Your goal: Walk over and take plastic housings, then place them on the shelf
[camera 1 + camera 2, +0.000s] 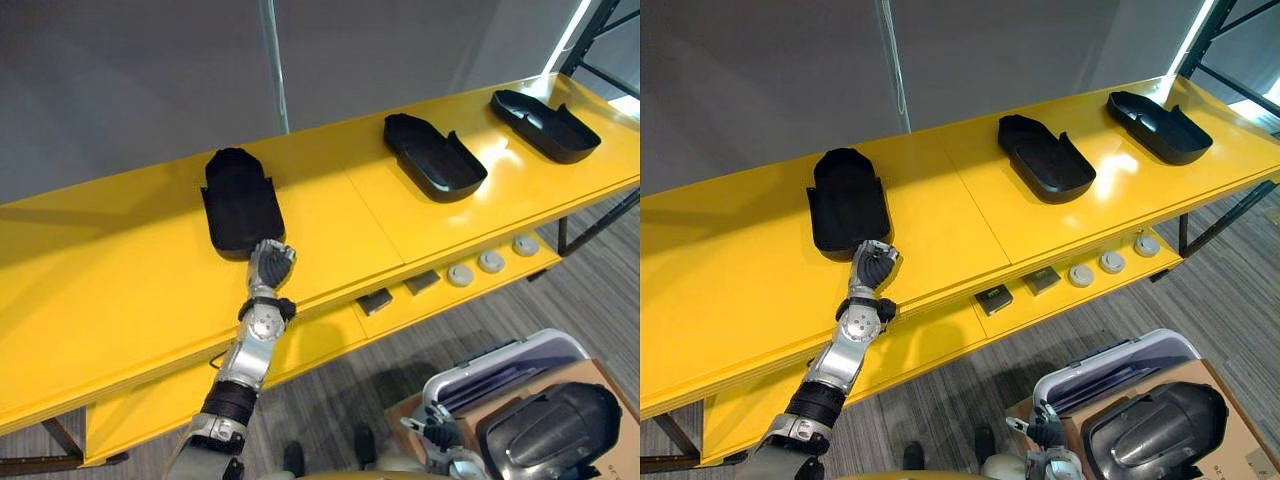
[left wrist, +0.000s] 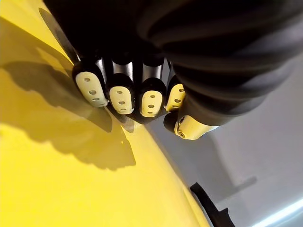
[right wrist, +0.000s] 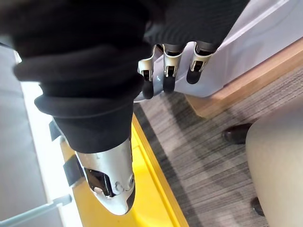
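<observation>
Evidently we are at the set-down. The black boat-shaped plastic housing point(image 1: 240, 205) lies flat on the left stretch of the long yellow metal shelf point(image 1: 120, 290). Our left hand point(image 1: 270, 265) sits at its near end, fingers point(image 2: 120, 97) curled in a tight row over the near rim with the thumb tucked close beneath them. A second black plastic housing point(image 1: 435, 157) and a third black plastic housing point(image 1: 545, 125) lie further right on the same top, each well apart from the next.

To finish well, we would uncurl first and only then draw the hand back toward the near edge, low and straight (a hooked fingertip could, we judge, drag the shell off the front lip). The shell looks light and slick, so we would avoid any sideways flick. It sits well in from the near edge, so no nudge seems needed.

Our right hand point(image 3: 169, 71) hangs slack and empty at the near right, beside the brown cardboard box point(image 1: 1245, 440), where another dark glossy plastic housing point(image 1: 1155, 430) waits for the next trip.
</observation>
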